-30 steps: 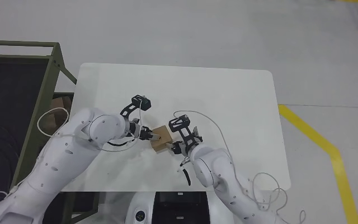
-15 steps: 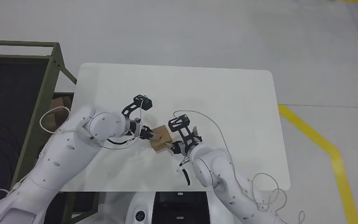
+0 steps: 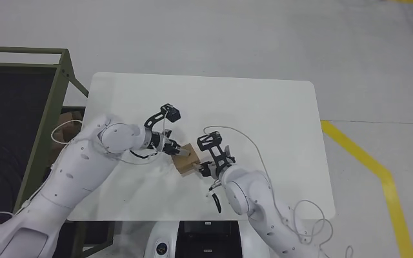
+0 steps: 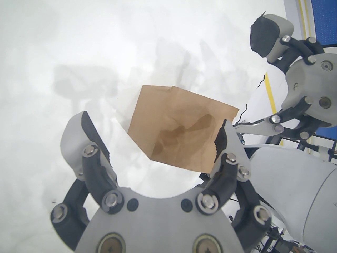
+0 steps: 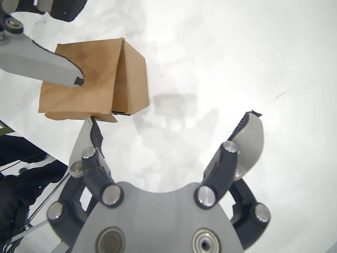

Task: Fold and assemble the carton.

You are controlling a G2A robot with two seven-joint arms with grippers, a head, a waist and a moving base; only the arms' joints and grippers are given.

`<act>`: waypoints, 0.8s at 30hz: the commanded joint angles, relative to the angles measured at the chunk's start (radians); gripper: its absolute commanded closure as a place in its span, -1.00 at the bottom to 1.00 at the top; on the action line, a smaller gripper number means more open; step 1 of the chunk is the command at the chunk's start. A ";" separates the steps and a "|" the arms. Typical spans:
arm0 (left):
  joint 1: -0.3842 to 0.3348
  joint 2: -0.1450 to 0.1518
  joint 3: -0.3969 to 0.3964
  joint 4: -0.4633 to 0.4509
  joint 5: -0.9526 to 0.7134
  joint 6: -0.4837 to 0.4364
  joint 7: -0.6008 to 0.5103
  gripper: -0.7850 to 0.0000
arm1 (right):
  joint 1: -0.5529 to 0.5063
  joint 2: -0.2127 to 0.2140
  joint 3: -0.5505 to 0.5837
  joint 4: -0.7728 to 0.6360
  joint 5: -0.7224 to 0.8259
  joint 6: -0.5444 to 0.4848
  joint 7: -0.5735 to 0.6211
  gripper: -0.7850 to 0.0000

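**White table [image 3: 271, 103], small carton [image 3: 185, 159] between two end effectors**

Brown carton sits in the table's front half, mostly closed, one flap loose at its base; probably light, thin card that crushes easily, so press on faces and creases; left end effector [image 4: 155, 121] is spread wide, gripping nothing, one finger on the top panel; right end effector [image 5: 171, 118] is equally wide and empty, a fingertip beside the flap; broad free room lies beyond.

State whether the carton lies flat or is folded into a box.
Folded into a box: the carton shows two faces meeting at a raised edge.
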 commanded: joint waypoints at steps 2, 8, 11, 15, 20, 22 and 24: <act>0.000 0.000 -0.005 0.026 -0.061 -0.052 -0.017 -1.00 | -0.002 -0.001 0.002 -0.001 -0.004 -0.002 0.002 -1.00; -0.024 -0.001 -0.004 0.088 -0.206 -0.176 -0.115 -1.00 | -0.005 -0.003 0.005 -0.003 -0.007 -0.002 0.003 -1.00; -0.041 -0.002 0.001 0.122 -0.280 -0.232 -0.170 -1.00 | -0.006 -0.004 0.007 -0.002 -0.007 -0.003 0.003 -1.00; -0.061 0.000 0.020 0.142 -0.320 -0.243 -0.185 -1.00 | -0.007 -0.005 0.009 -0.002 -0.009 -0.004 0.004 -1.00; -0.081 0.010 0.060 0.145 -0.352 -0.244 -0.183 -1.00 | -0.008 -0.008 0.014 0.000 -0.015 0.011 0.004 -1.00; -0.090 0.016 0.076 0.143 -0.365 -0.247 -0.180 -1.00 | -0.007 -0.009 0.013 0.002 -0.015 0.011 0.005 -1.00; -0.098 0.023 0.092 0.143 -0.374 -0.249 -0.179 -1.00 | -0.006 -0.010 0.014 0.003 -0.017 0.014 0.006 -1.00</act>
